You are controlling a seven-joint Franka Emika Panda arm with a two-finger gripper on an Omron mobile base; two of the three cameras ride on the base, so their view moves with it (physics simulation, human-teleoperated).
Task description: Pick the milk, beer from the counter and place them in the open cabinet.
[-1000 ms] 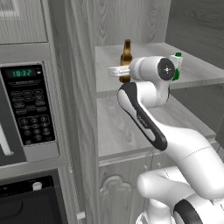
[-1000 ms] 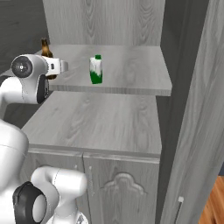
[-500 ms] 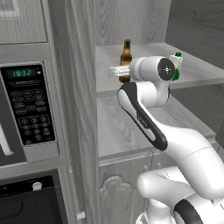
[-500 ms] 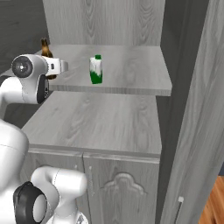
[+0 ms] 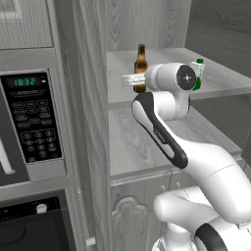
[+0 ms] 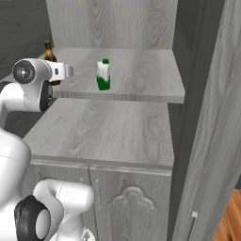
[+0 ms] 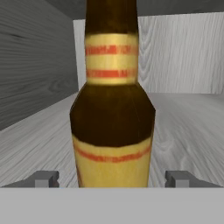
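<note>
Beer [image 7: 112, 109] stands upright on the open cabinet's upper shelf [image 6: 141, 77], left of the milk [image 6: 103, 75]. The gripper [image 7: 112, 179] is spread, fingertips [image 7: 43, 178] clear on both sides. A crooked or sideways retreat could clip the bottle and topple it.

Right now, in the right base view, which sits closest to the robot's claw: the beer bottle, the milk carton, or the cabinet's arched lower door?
1. beer bottle, right at the gripper, upper shelf's left end.
2. milk carton, farther right on that shelf.
3. arched lower door, far below.
</note>
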